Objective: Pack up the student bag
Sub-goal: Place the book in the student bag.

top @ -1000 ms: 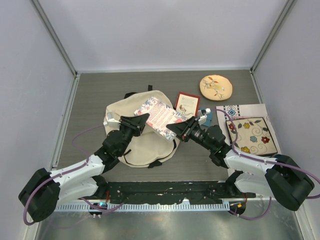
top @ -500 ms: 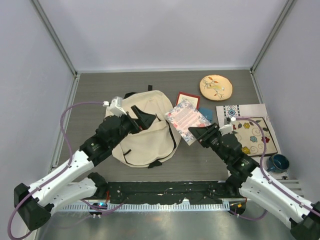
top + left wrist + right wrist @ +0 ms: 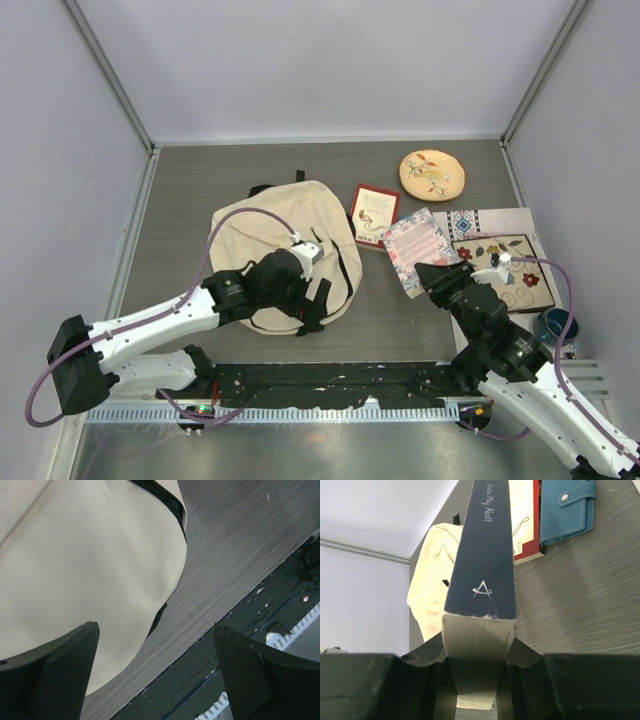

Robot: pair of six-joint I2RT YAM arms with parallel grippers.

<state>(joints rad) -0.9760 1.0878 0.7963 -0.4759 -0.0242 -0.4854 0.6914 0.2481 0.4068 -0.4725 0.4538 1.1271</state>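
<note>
Right gripper (image 3: 432,272), top view: clamps book (image 3: 415,245) by near end, well right of bag (image 3: 270,225); left gripper (image 3: 305,300) over bag's near edge, nearer. Left wrist: jaws wide, empty, bag beneath. Right wrist: book spine-up, long axis pointing away; bag lies far-left.

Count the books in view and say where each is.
2. A floral-covered book is clamped in the right gripper; a red-edged book lies flat on the table just beyond it. Any inside the student bag would be hidden.
</note>
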